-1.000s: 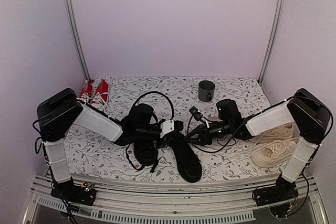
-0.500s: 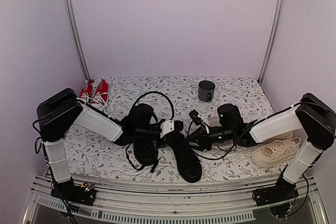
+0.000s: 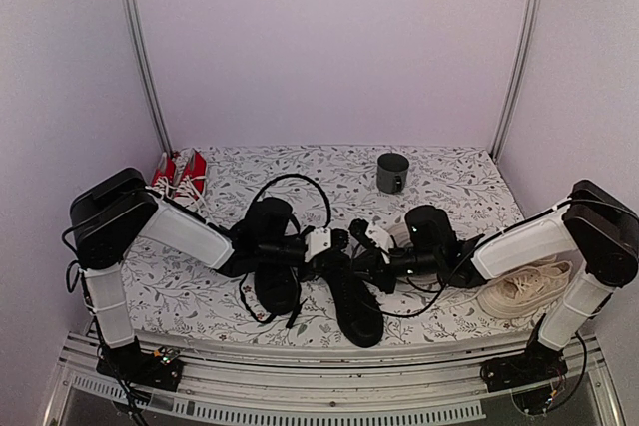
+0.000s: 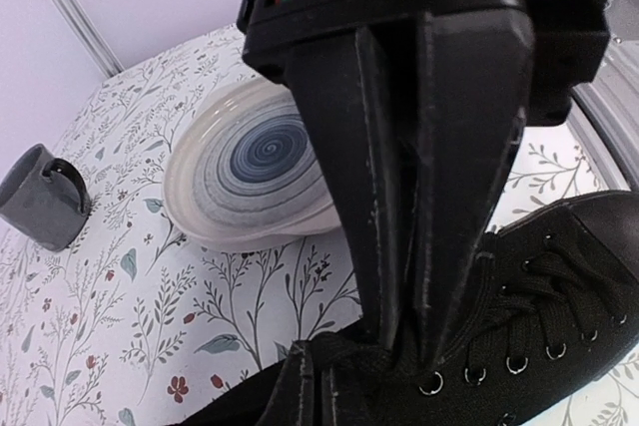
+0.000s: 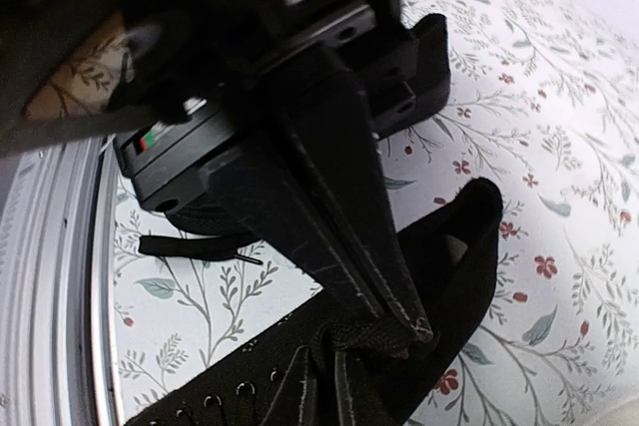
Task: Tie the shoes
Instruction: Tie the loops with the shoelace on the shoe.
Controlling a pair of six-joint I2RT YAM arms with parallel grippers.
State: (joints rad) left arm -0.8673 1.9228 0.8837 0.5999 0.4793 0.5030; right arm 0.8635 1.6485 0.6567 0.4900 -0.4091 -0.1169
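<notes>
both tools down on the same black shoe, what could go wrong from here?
1. The left tool and right tool pinch at the same spot on the near black sneaker; they could collide or drag the shoe.
2. The fingers look closed on the black lace, but a pull may tie nothing.
3. A loose cable loop arcs over the left arm and could snag.

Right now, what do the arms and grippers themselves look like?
Both arms: black joint housings, white link covers, loose black cables along them. The left arm has a white block near its wrist. The left gripper has matte black, flat, tapered fingers with scuffed edges under a boxy black body showing small red and green marks. The right gripper looks the same.
</notes>
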